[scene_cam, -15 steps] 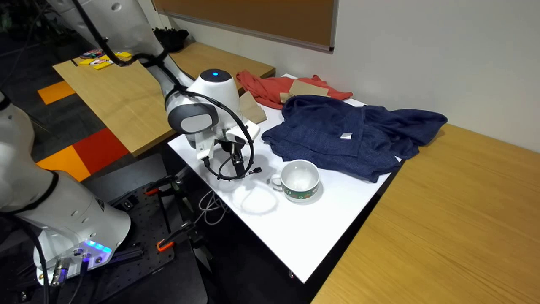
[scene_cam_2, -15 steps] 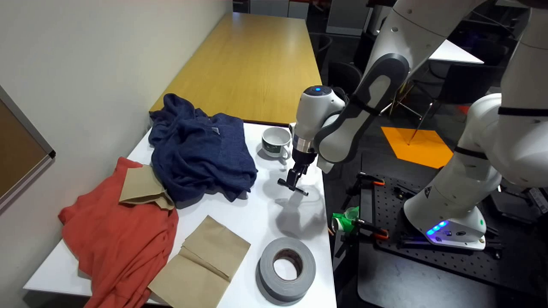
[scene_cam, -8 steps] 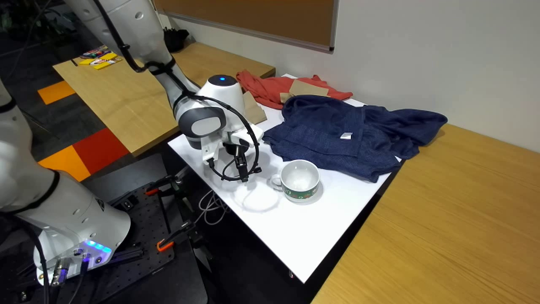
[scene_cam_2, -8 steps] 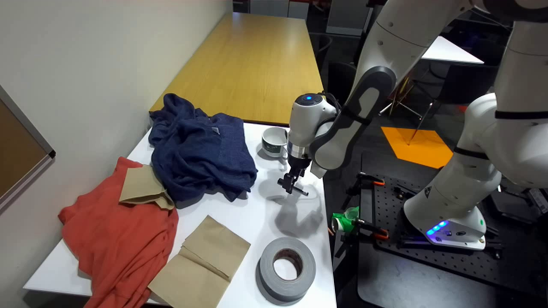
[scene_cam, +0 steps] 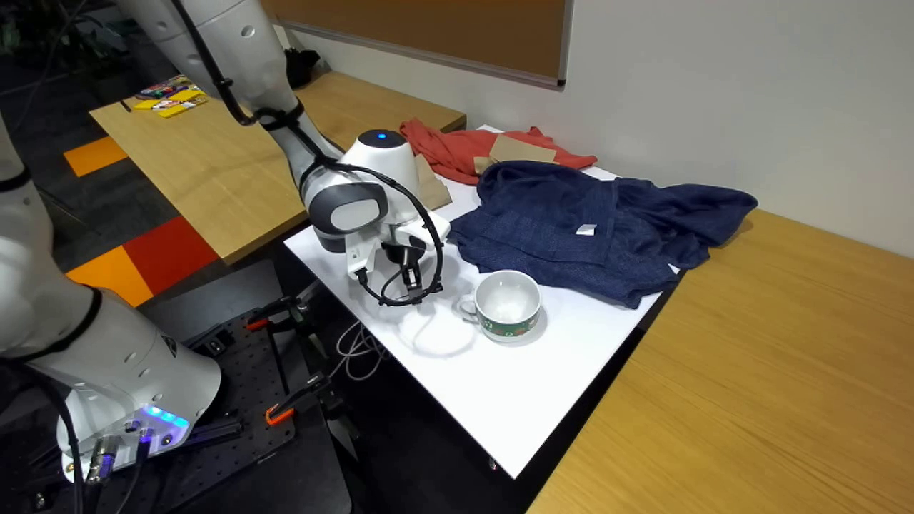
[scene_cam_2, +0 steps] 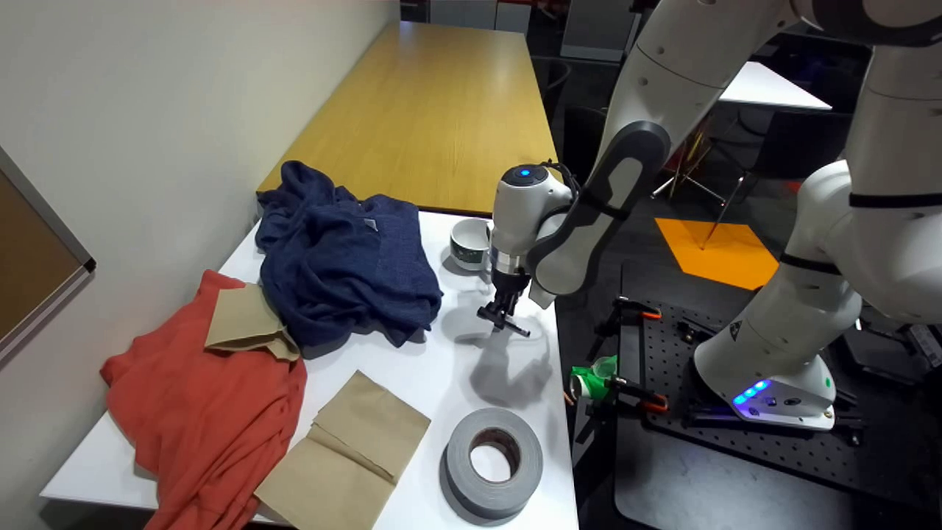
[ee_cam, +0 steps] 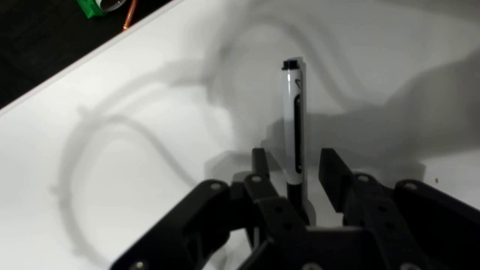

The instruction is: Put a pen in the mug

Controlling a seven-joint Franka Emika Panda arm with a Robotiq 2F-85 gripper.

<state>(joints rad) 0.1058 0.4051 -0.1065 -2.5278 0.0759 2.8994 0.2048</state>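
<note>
The pen (ee_cam: 292, 120), white-barrelled with black ends, lies on the white table (ee_cam: 150, 217). In the wrist view it runs up the picture between the fingers of my gripper (ee_cam: 292, 155). A gap shows on each side of it, so the jaws stand partly open around the pen without pinching it. Seen from outside, the gripper (scene_cam_2: 502, 321) points down low over the table, with the pen's end (scene_cam_2: 519, 330) sticking out past it. The mug (scene_cam: 507, 307), white with a green patterned band, stands upright a short way off, in both exterior views; its inside looks empty.
A navy cloth (scene_cam: 571, 221) lies beside the mug. Farther along are a red cloth (scene_cam_2: 213, 397), brown paper (scene_cam_2: 368, 419) and a grey tape roll (scene_cam_2: 460, 460). The table's edge (ee_cam: 75, 63) drops off near the pen. A cable loop (scene_cam: 435, 235) hangs from the wrist.
The arm has shifted slightly along the table toward the mug in an exterior view, the gripper coming over the pen. Its jaws have narrowed. Pen and mug have not moved.
</note>
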